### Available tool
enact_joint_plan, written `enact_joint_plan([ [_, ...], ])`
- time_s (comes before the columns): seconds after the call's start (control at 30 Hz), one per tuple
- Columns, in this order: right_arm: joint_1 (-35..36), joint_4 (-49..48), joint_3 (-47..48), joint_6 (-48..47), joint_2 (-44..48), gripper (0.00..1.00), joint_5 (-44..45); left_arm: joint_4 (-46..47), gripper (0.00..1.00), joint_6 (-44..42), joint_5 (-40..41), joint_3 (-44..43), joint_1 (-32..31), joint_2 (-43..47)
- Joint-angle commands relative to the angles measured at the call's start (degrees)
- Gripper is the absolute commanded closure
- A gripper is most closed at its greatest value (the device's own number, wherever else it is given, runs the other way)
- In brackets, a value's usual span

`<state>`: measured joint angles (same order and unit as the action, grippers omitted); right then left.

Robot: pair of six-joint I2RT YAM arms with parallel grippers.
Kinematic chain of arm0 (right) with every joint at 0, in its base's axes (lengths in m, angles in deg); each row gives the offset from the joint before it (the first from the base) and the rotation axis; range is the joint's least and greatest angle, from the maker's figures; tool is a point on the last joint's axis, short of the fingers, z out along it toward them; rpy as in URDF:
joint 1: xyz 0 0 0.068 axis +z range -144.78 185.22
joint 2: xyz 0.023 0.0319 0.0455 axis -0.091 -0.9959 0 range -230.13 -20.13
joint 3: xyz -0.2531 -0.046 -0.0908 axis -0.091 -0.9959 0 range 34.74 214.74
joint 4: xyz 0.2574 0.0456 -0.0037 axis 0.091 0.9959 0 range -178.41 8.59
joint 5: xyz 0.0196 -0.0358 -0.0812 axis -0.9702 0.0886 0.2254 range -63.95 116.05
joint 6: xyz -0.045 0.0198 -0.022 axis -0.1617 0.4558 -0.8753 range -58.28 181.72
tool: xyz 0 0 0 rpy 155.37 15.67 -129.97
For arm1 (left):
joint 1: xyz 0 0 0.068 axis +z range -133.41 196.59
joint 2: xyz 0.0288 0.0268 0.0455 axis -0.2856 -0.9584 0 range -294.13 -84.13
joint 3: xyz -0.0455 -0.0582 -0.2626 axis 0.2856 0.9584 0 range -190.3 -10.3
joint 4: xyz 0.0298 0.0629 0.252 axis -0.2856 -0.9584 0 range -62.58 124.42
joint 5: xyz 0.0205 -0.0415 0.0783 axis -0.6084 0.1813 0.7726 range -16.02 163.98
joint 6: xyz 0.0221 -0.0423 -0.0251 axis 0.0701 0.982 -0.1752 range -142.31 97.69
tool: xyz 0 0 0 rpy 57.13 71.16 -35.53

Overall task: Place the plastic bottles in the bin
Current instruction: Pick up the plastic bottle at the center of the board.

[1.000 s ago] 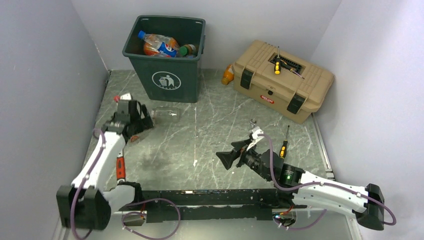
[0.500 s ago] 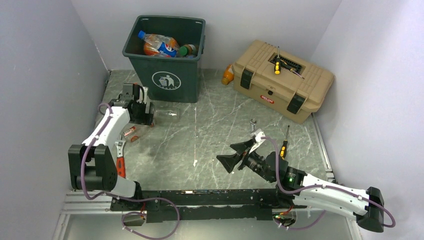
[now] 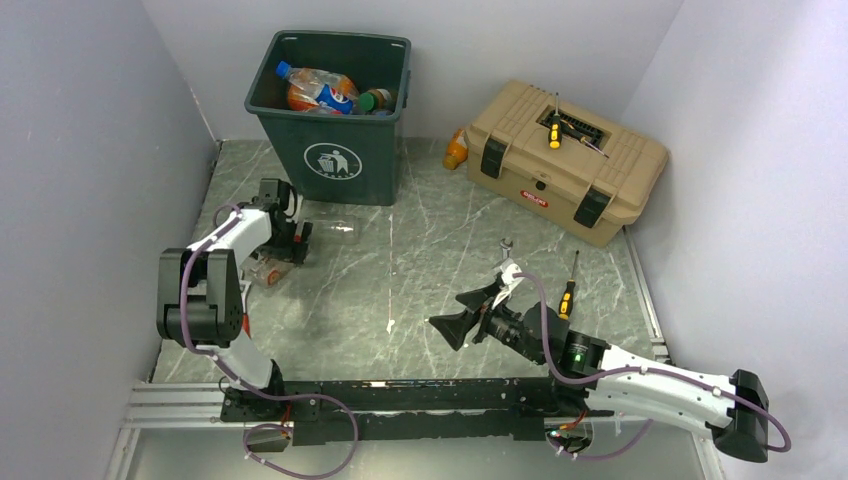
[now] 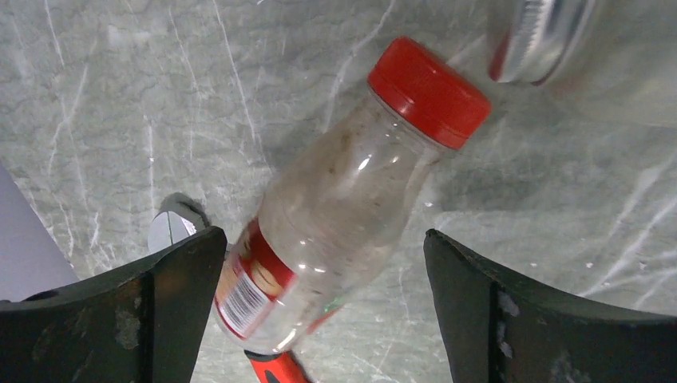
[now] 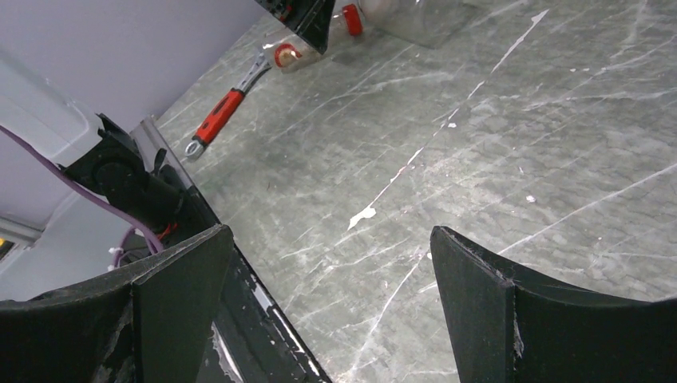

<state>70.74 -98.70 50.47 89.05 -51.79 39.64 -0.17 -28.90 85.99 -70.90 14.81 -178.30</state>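
A small clear bottle (image 4: 343, 199) with a red cap and red label lies on the marble table. Its lower half sits between the fingers of my left gripper (image 4: 323, 307), which is open, and it lies nearer the left finger. From above, the left gripper (image 3: 285, 245) points down at the table's left side. A larger clear bottle (image 3: 335, 230) lies just right of it. The dark green bin (image 3: 335, 150) stands at the back left and holds several bottles (image 3: 320, 92). An orange bottle (image 3: 456, 150) lies beside the toolbox. My right gripper (image 3: 470, 315) hangs open over bare table.
A tan toolbox (image 3: 565, 170) sits at the back right with a yellow-handled screwdriver (image 3: 553, 135) on its lid. Another screwdriver (image 3: 567, 296) lies by the right arm. A red-handled wrench (image 5: 219, 116) lies near the left arm's base, partly under the small bottle. Walls close in on both sides.
The left arm has folded back and its gripper has come down over the small red-capped bottle, jaws fully open. The right gripper has drifted slightly toward the front of the table.
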Motion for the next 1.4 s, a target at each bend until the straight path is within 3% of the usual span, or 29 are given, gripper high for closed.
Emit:
enact_joint_plan([
  [0.0,0.23,0.33,3.34,-0.27,1.53,0.01,1.35,4.56,0.01,1.99,1.48,2.22,0.7,0.02],
  [0.13,0.23,1.08,4.8,-2.46,1.02,0.01,2.63,4.95,0.12,6.17,0.85,3.15,0.81,-2.09],
  [0.33,0.22,2.55,7.44,-4.52,-0.62,0.01,3.14,7.49,0.44,10.43,2.13,7.83,0.84,1.23],
  [0.5,0.23,2.71,9.64,-5.62,-2.48,0.01,2.75,6.04,0.47,12.63,10.68,7.98,0.91,8.98],
  [0.63,0.23,3.16,11.6,-6.25,-3.34,0.01,1.54,0.77,0.5,14.78,13.48,5.1,0.78,21.8],
  [0.7,0.2,2.51,11.98,-6.54,-3.84,0.01,1.31,-1.18,0.57,15.77,14.42,2.71,-0.13,28.48],
  [0.87,0.21,3.92,14.73,-6.89,-5.86,0.01,-0.01,-7.72,0.65,17.82,17.66,-6.47,-11.41,37.6],
  [0.93,0.23,3.64,14.49,-6.62,-5.68,0.01,0.11,-9.17,0.67,20.74,12.44,-9.55,-14.61,39.49],
  [1.03,0.23,2.82,15.0,-6.99,-6.45,0.0,-0.25,-3.94,0.66,23.66,-3.77,-10.77,-17.08,41.75],
  [1.17,0.23,2.35,18.01,-9.04,-9.75,0.0,-0.21,8.21,0.73,25.65,-24.62,-8.98,-18.83,40.57],
  [1.37,0.23,-1.7,19.84,-11.84,-12.41,0.0,4.21,30.97,0.8,26.43,-48.16,-4.06,-19.49,34.95],
])
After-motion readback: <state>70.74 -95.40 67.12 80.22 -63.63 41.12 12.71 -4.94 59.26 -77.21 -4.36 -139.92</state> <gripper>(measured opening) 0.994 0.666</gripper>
